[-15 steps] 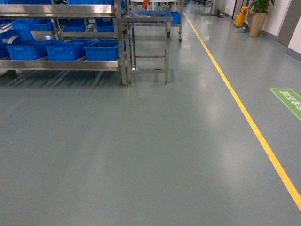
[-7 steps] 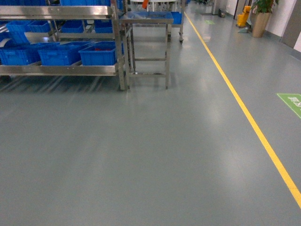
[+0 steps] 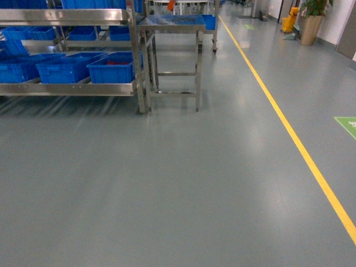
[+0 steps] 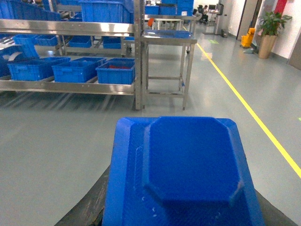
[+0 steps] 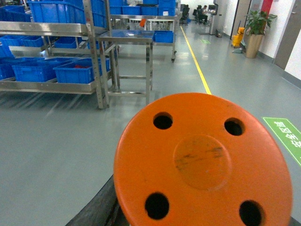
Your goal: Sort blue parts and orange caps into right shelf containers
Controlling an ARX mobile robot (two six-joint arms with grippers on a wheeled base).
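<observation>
1. Left of the steel table (image 3: 173, 22), blue crates (image 3: 110, 68) sit on the rack's lower shelf (image 3: 67, 88).
2. Orange cap (image 5: 202, 162) fills right wrist view; blue part (image 4: 186, 172) fills left.
3. Jaw state: partly open on a held object, either side.

View's moving forward: the steel shelf rack with bright-blue plastic crates (image 3: 111, 68) slides left and lower in frame, and the green floor sign (image 3: 347, 125) slips toward the right edge.
</observation>
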